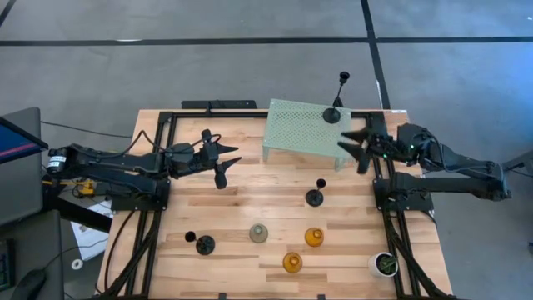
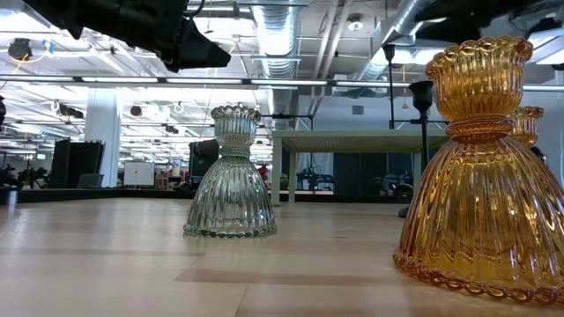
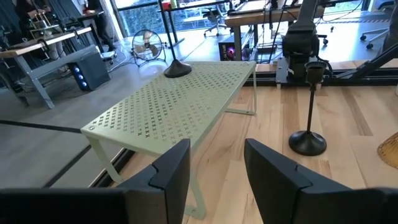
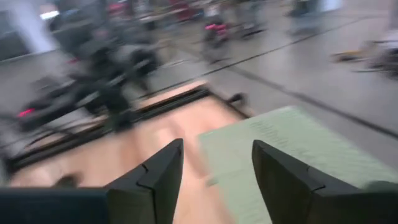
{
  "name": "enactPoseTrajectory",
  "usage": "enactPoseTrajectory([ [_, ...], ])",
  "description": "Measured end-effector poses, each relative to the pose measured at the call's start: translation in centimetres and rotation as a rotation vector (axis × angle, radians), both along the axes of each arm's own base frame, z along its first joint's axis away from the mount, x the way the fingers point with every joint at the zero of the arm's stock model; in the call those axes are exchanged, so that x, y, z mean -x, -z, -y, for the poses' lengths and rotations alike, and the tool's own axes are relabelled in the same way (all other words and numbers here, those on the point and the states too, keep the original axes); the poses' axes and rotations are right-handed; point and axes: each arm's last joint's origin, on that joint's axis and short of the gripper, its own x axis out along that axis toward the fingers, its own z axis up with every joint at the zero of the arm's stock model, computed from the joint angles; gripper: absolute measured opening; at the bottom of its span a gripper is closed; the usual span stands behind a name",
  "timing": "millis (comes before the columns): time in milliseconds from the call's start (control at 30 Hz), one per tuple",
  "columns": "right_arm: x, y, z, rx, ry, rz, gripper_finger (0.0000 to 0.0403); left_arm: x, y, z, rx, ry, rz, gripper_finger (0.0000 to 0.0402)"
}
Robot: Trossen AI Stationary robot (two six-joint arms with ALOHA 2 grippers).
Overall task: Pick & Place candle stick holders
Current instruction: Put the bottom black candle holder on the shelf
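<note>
Ribbed amber glass holder (image 2: 483, 176) sits nearest you; your right pincer (image 1: 354, 144), spread and empty, hovers beside the pale-green perforated metal rack (image 1: 301, 127).

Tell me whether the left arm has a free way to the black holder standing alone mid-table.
Probably yes: the left gripper is open and empty, and bare wood lies between it and the black holder; the green rack sits off to the side.

Open tabletop (image 1: 250, 196) between both arms; perforated green shelf (image 1: 300, 129) behind.
</note>
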Motion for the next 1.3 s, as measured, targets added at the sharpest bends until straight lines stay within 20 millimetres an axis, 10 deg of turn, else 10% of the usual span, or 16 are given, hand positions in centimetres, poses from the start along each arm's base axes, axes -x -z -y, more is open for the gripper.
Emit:
enactPoseTrajectory([
  [367,-0.8,2.0,-2.7,-0.089,-0.241,-0.194,0.0133,0.4,0.7,0.1,-0.019,0.018,-0.048,0.0147],
  [667,-3.2,3.3,-3.6,-0.098,-0.291,-0.313,0.0116,5.2,0.6,0.4,-0.037,0.042,-0.161,0.0104],
  [1000,-6.5,4.9,-3.8,-0.045,-0.277,-0.391,0.0118,8.5,1.5,1.9,0.206,0.521,-0.222,0.0044],
  [1300,-8.1,5.8,-3.9,-0.045,-0.275,-0.421,0.0118,8.6,4.0,2.1,0.255,0.564,-0.337,0.0006],
])
